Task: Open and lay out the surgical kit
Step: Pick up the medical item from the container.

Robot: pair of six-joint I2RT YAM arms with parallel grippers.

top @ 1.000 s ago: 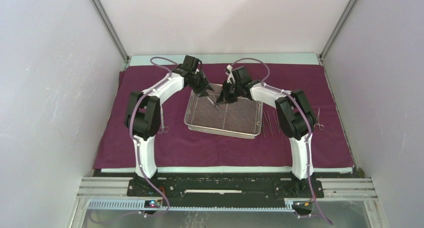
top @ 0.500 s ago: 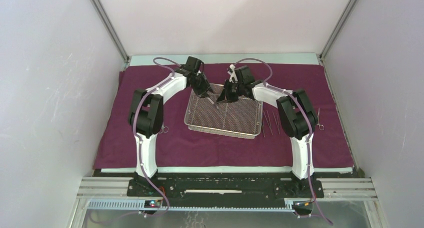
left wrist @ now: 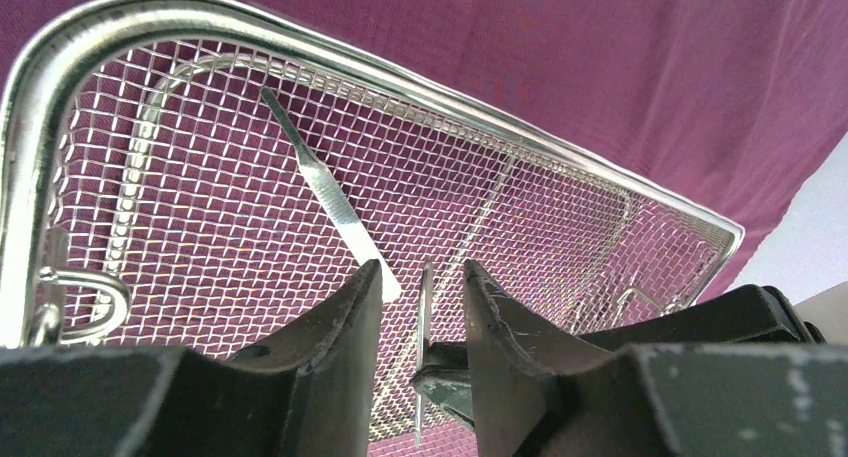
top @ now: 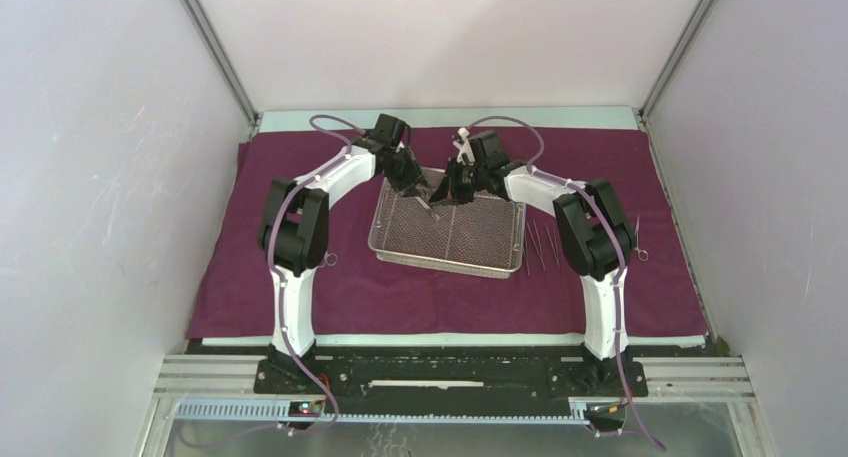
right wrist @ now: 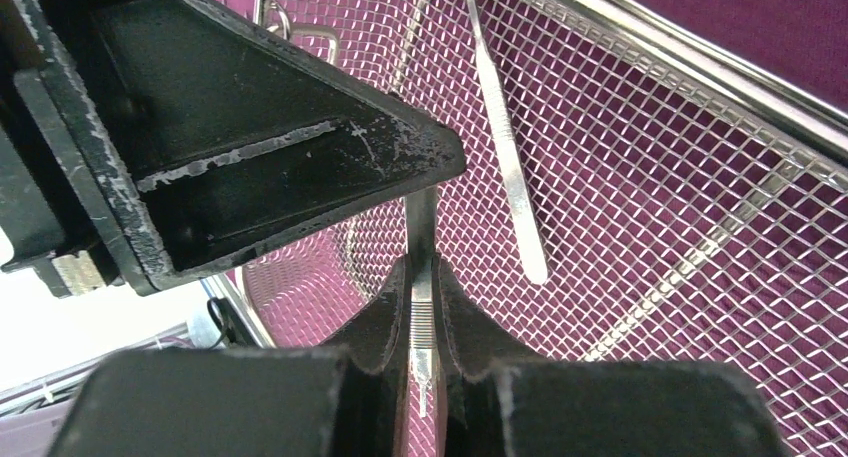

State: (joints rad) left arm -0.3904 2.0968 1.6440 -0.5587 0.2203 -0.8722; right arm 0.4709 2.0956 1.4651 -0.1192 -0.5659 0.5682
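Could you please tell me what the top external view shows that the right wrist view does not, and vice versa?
Only the top external view shows the whole maroon cloth, the thin instruments lying on it right of the wire-mesh tray, and both arms reaching over the tray's far side. Only the right wrist view shows the right gripper shut on a thin steel handle, and a flat steel instrument lying loose on the mesh. Both show the tray and the left gripper close beside the right one.
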